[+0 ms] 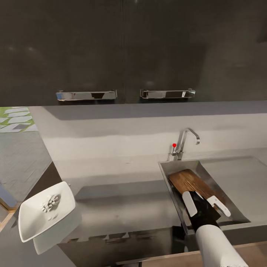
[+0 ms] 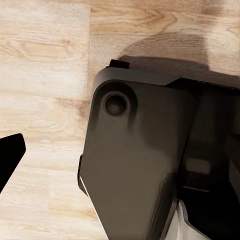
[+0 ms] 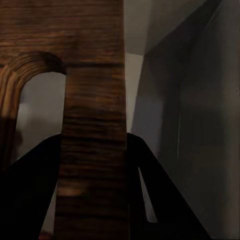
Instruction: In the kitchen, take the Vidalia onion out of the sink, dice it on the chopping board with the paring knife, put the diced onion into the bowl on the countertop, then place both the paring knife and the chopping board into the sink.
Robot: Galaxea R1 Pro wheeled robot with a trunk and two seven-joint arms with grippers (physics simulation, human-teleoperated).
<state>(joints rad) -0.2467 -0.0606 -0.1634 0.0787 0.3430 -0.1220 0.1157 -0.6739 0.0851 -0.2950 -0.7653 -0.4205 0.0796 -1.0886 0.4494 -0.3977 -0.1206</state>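
- Glossy black cabinets [image 1: 122,48] hang over a long grey tabletop [image 1: 122,178], with the steel sink [image 1: 222,174] and its chrome tap [image 1: 184,142] set in at the robot's right.
- At the tabletop's left end sits the white bowl [image 1: 44,215] with small white cubes of diced onion [image 1: 51,203] inside, so the dicing and filling look done.
- By my reading, the step in hand is the last one: setting the chopping board [image 1: 189,181] into the sink.
- In the head view the right gripper [image 1: 205,205] reaches over the sink's front wall and holds the board at its near end; the board slopes down into the basin.
- In the right wrist view the dark fingers [image 3: 30,195] flank a wooden bar of the board [image 3: 92,125] beside the slot-shaped handle hole, pressed against it on both sides.
- Next, the move calls for lowering the board until it rests in the basin, then spreading the jaws and lifting clear of the sink wall.
- I cannot make out the paring knife in the basin.
- Looking down past the robot's dark body [image 2: 140,160], the left wrist view takes in pale wood floor [image 2: 45,75]; whether the left gripper is wide or narrow I cannot tell.
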